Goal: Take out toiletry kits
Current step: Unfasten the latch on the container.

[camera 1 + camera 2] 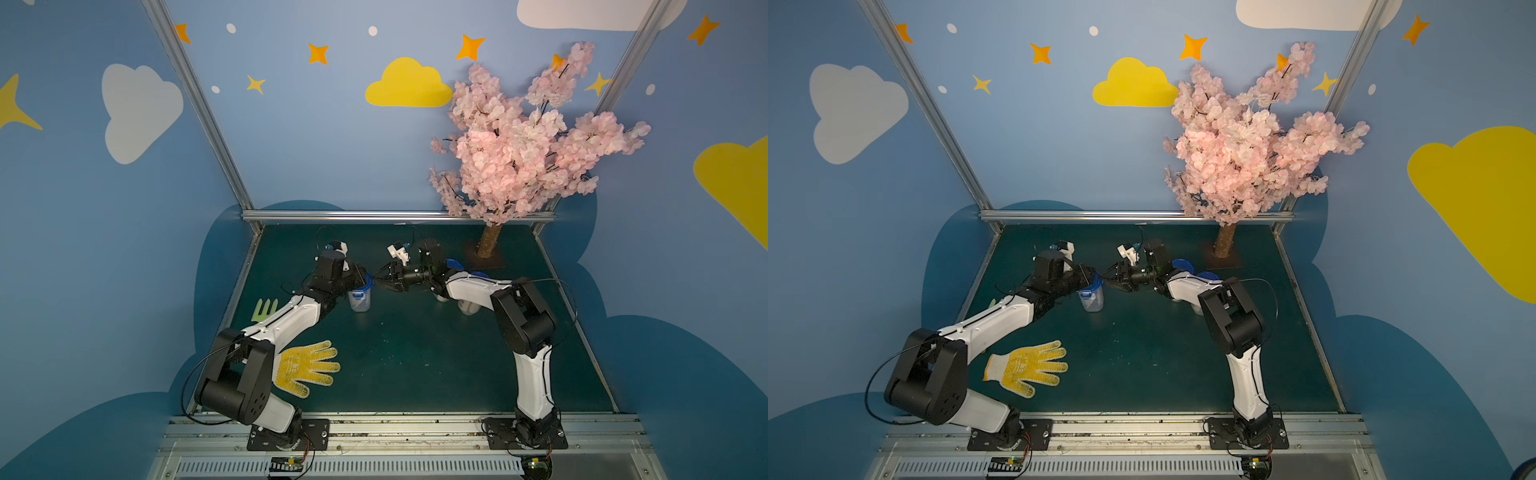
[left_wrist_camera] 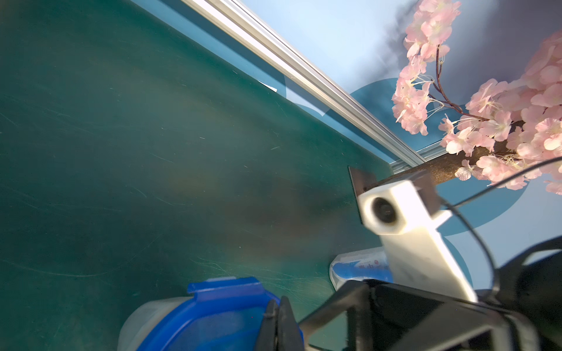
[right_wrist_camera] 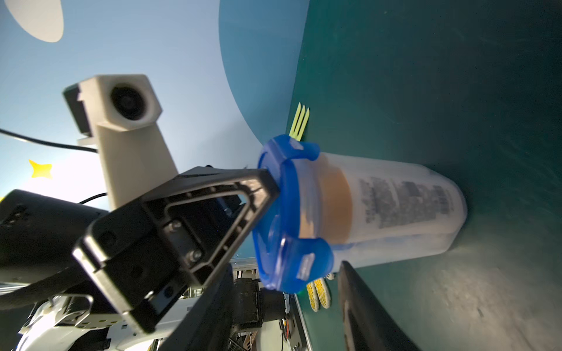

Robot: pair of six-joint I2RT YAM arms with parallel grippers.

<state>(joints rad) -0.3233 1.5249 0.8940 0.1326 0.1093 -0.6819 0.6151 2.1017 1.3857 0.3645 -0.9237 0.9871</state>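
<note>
Midway along the bench [image 1: 415, 353] my left gripper [image 1: 366, 279], jaws pressed together, sits on the jar's [image 1: 360, 303] blue lid [image 1: 368, 284]. The right gripper [image 1: 379, 283] hangs just beside, jaws spread. A kit [image 1: 357, 296] shows faintly inside the jar.

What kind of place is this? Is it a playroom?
More likely a robot test booth made up like a cartoon sky: a left arm and right arm bolted beside a green tabletop, walls painted with clouds and stars, and a fake pink blossom tree.
</note>
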